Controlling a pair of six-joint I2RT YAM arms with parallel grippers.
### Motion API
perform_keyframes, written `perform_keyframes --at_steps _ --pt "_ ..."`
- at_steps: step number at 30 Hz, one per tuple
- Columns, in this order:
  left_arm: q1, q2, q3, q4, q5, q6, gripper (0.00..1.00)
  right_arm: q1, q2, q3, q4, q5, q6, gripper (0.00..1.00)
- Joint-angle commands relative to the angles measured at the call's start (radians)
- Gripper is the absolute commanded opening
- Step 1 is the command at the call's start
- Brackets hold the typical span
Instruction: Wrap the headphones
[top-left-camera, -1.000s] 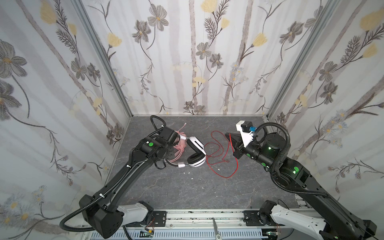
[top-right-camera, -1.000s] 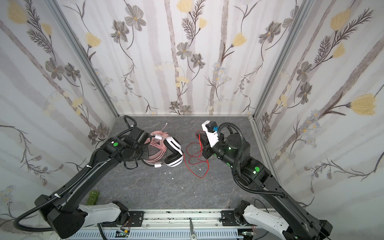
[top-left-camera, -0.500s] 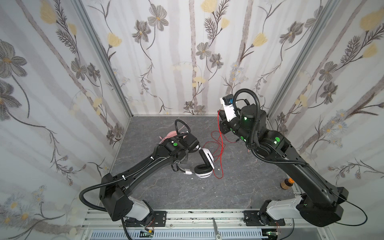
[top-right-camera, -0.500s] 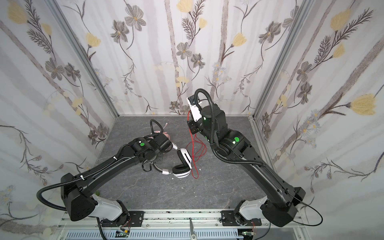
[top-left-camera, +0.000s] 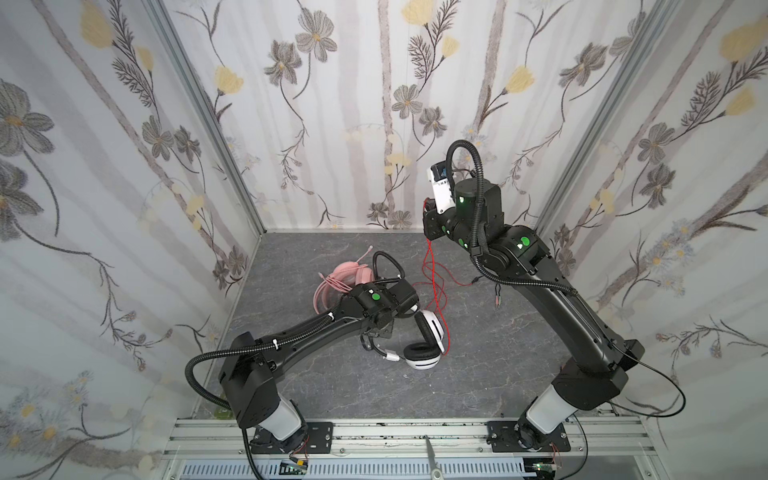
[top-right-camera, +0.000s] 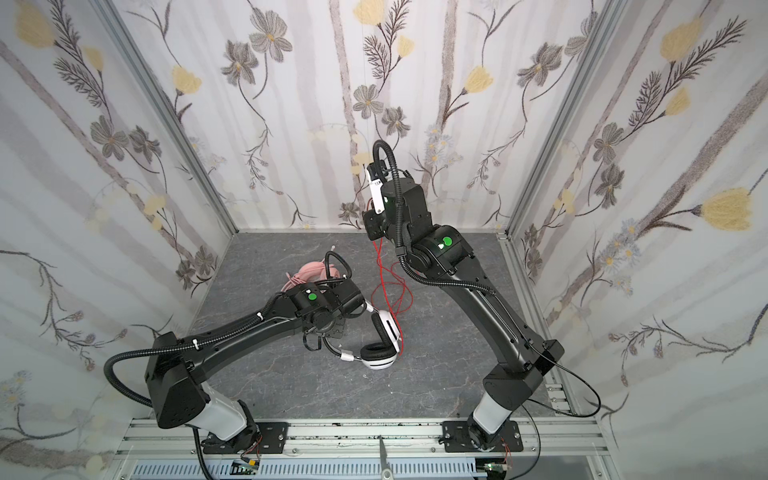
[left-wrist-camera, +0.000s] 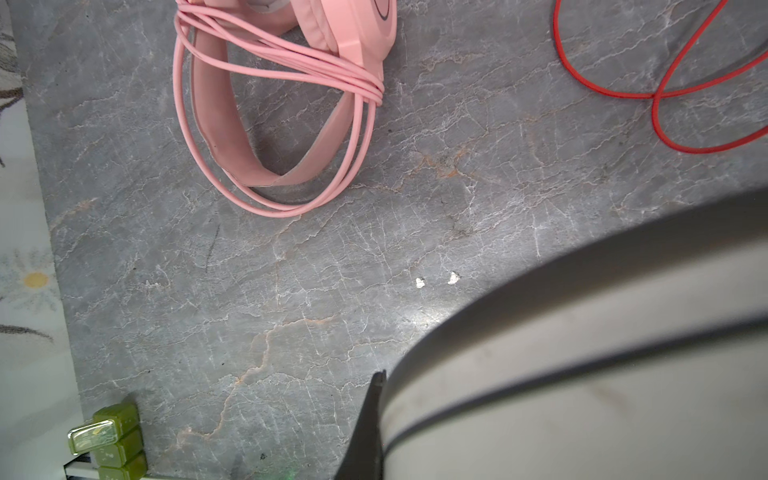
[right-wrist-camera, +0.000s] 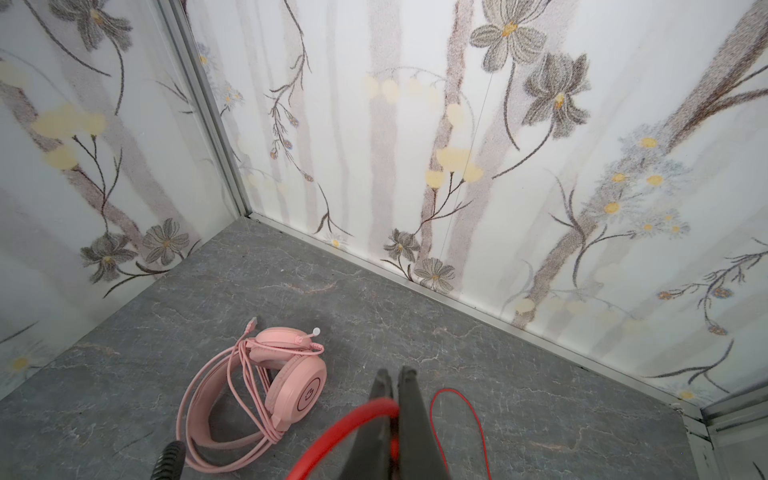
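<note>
My left gripper (top-left-camera: 412, 315) is shut on the white-and-black headphones (top-left-camera: 432, 332), holding them by the headband well above the floor in both top views (top-right-camera: 388, 330). In the left wrist view one dark finger (left-wrist-camera: 372, 415) presses against the white band (left-wrist-camera: 582, 374). My right gripper (right-wrist-camera: 395, 374), raised near the back wall (top-left-camera: 428, 224), is shut on the thin red cord (right-wrist-camera: 374, 405). That cord (top-left-camera: 432, 270) hangs down to the white headset. The pink headphones (top-left-camera: 353, 274) lie behind my left wrist, cord looped around them (left-wrist-camera: 291, 83).
Flowered walls (top-left-camera: 124, 187) close in the left, back and right sides. Loose red cord loops (top-right-camera: 395, 291) and the plug ends (top-left-camera: 496, 299) lie on the grey floor (top-left-camera: 415, 399). A small green object (left-wrist-camera: 112, 432) sits at the floor's left edge. A metal rail (top-left-camera: 374, 432) runs along the front.
The right gripper has risen toward the back wall, pulling the red cord taut. The left gripper has carried the white headset forward and rightward, away from the pink one.
</note>
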Motion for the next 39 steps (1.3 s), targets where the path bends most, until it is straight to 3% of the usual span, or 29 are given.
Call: perform_keyframes --at_steps 1,14,21,30,39 --pt "-0.003 0.010 0.012 0.038 0.022 -0.024 0.00 -0.014 0.013 0.009 -0.024 -0.039 0.031 0.00" --pt "-0.118 0.178 0.216 -0.016 0.031 -0.033 0.00 -0.093 0.065 0.020 -0.009 -0.161 0.132 0.00" --pt "-0.165 0.210 0.250 -0.013 0.046 -0.025 0.00 -0.157 0.093 0.023 -0.016 -0.182 0.156 0.00" --pt "-0.218 0.120 0.195 0.105 0.170 0.047 0.00 -0.274 0.186 -0.045 -0.008 -0.272 0.173 0.00" --pt "-0.200 -0.065 0.049 0.288 0.297 0.026 0.00 -0.313 0.091 -0.410 0.155 -0.369 0.200 0.00"
